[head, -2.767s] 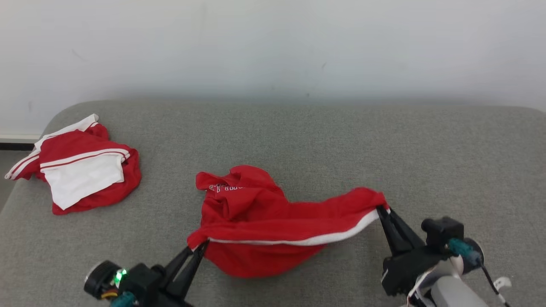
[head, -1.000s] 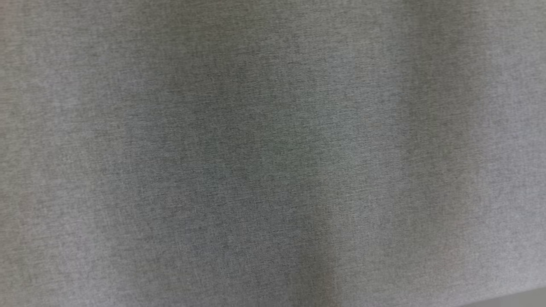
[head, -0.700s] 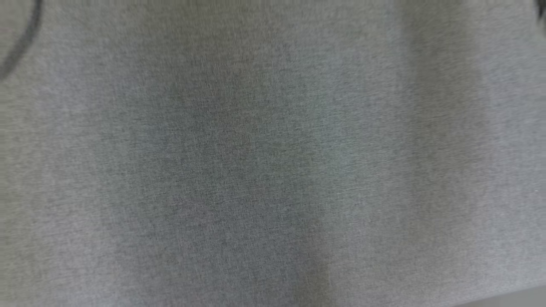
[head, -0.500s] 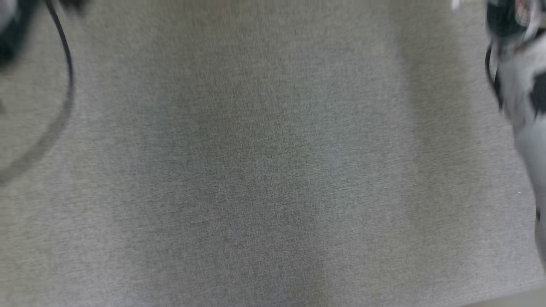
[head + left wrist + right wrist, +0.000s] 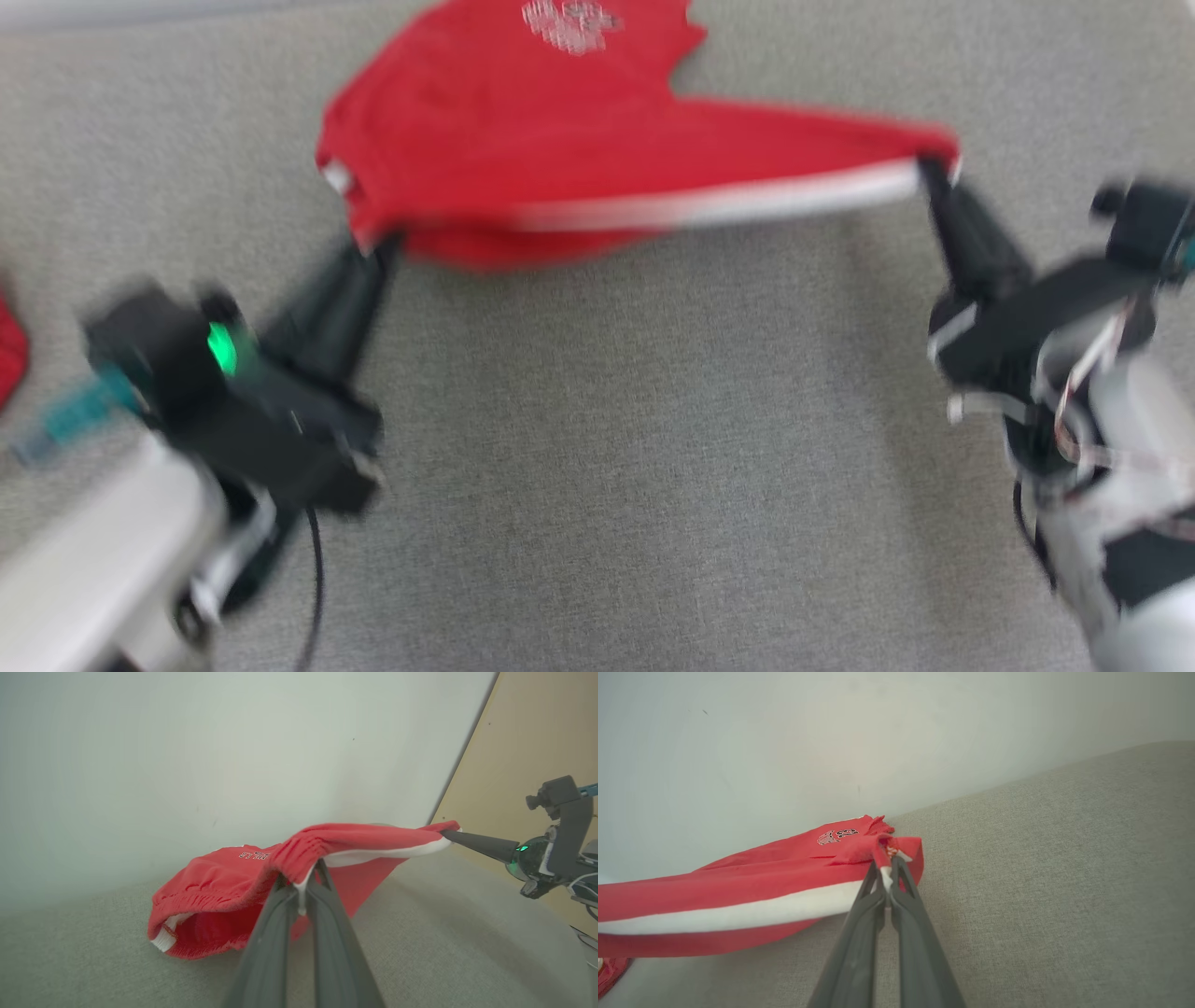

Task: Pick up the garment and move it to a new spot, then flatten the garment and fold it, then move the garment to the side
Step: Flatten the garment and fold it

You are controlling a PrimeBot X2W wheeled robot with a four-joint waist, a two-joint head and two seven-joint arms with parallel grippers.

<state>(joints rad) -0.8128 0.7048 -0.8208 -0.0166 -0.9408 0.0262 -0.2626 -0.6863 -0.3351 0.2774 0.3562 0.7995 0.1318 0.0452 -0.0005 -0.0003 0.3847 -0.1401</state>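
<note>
Since the earlier head view the camera itself had swung, so places in the picture tell little, but the garment (image 5: pixel 523 121) was plainly held much as before: its white band (image 5: pixel 709 201), already stretched then, was still drawn almost straight between the two hands. At the left, the left hand (image 5: pixel 373 250) was closed tight on the gathered, ruched end of that edge, with a fold of red cloth and white trim pinched between its fingers (image 5: pixel 275 933). From there the garment ran across the grey counter (image 5: pixel 607 448), its long axis left to right and roughly parallel to the near edge. Its red body trailed away from both hands towards the far edge by the wall (image 5: pixel 187 742), where it rested on the counter, loosely rumpled. A small white print (image 5: pixel 571 23) faced up on that far part. At the right, the right hand (image 5: pixel 929 173) was likewise shut on the opposite end of the band, holding a small tuft of red and white. Both hands stood on the near side of the cloth, fingers pointing at the far edge, and the left was a little nearer than the right. Flattening would likely depend on keeping that edge taut while drawing the body towards the near edge.
</note>
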